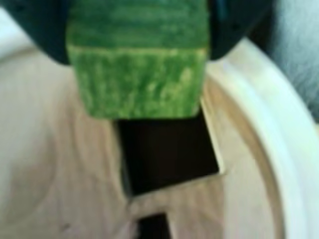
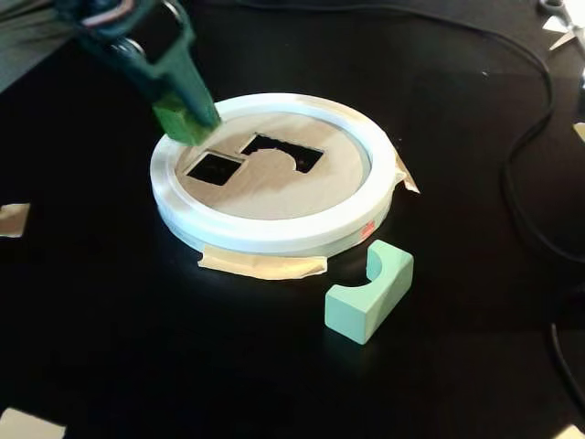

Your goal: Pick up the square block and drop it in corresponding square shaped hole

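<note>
My gripper [image 2: 187,114] is shut on the green square block [image 2: 179,123], which fills the top of the wrist view [image 1: 138,74] between the dark fingers. The block hangs just above the far left of the round wooden sorter lid [image 2: 274,178] with its white rim [image 2: 265,229]. The square hole [image 2: 215,167] lies right next to the block; in the wrist view the square hole [image 1: 167,149] opens dark directly below the block's lower edge. A second, notched hole [image 2: 281,151] is beside it.
A pale green block with a curved notch [image 2: 370,291] lies on the black table in front of the sorter. Tape strips [image 2: 262,265] hold the sorter down. A black cable [image 2: 526,137] runs along the right. Paper scraps [image 2: 13,219] lie at the left.
</note>
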